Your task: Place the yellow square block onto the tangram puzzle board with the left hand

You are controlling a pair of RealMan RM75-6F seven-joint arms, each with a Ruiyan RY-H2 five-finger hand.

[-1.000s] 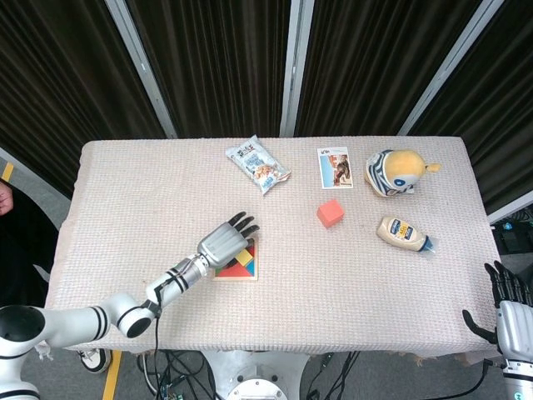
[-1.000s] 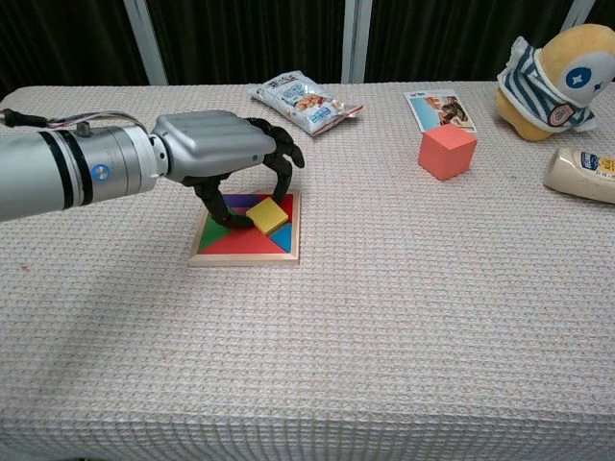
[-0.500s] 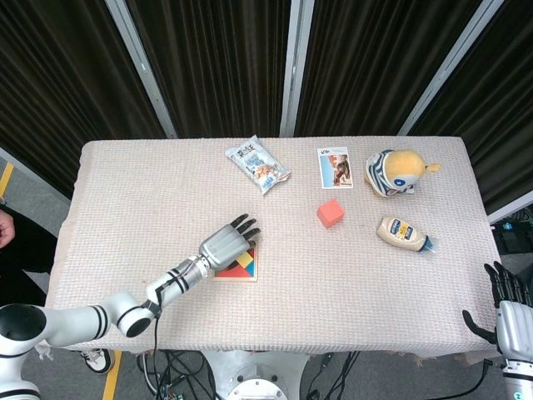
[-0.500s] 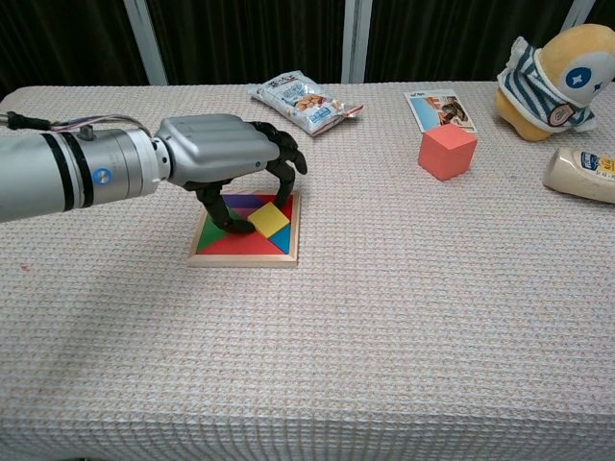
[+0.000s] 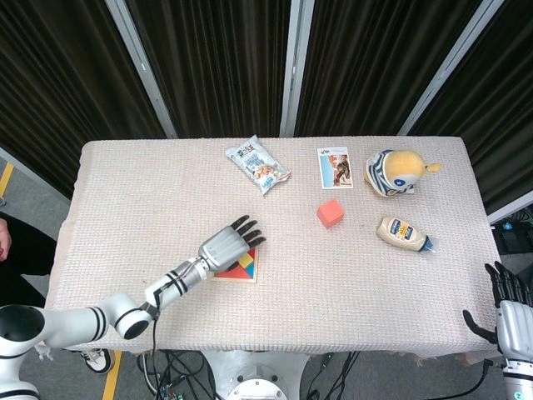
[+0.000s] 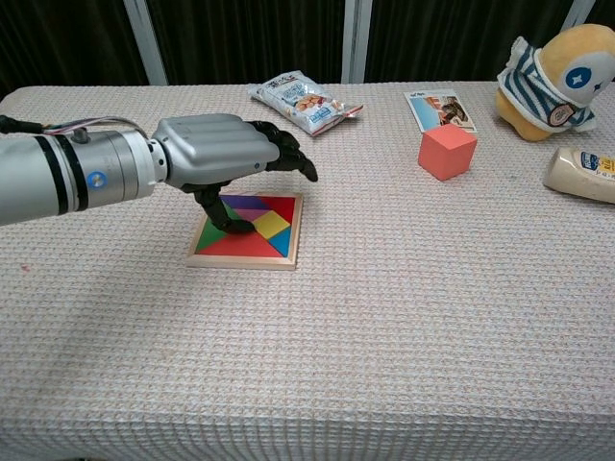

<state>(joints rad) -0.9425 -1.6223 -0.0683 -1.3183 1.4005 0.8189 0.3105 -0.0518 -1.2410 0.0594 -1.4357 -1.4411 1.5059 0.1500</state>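
The yellow square block (image 6: 272, 226) is a small, flat, bright yellow piece sitting turned like a diamond, seated flush among the other coloured pieces of the tangram puzzle board (image 6: 248, 259). That board is a square wooden tray with a pale rim, lying left of centre in the chest view, and around the yellow piece it shows red, green, blue, purple and orange shapes. From the head view the yellow square block (image 5: 246, 257) peeks out just below the fingers, on the tangram puzzle board (image 5: 246, 276).

The left robot hand (image 6: 213, 157) hangs over the upper left part of the board, fingers spread forward and holding nothing; its dark thumb points down beside the block, though contact cannot be judged. In the head view the left robot hand (image 5: 227, 246) covers most of the board's left half.

The right robot hand (image 5: 510, 315) shows only at the lower right edge of the head view, off the surface (image 6: 384, 317), fingers apart and empty.

Farther back lie a snack bag (image 6: 303, 104), a card (image 6: 441, 109), an orange cube (image 6: 447, 151), a plush toy (image 6: 560, 82) and a squeeze bottle (image 6: 583, 175).
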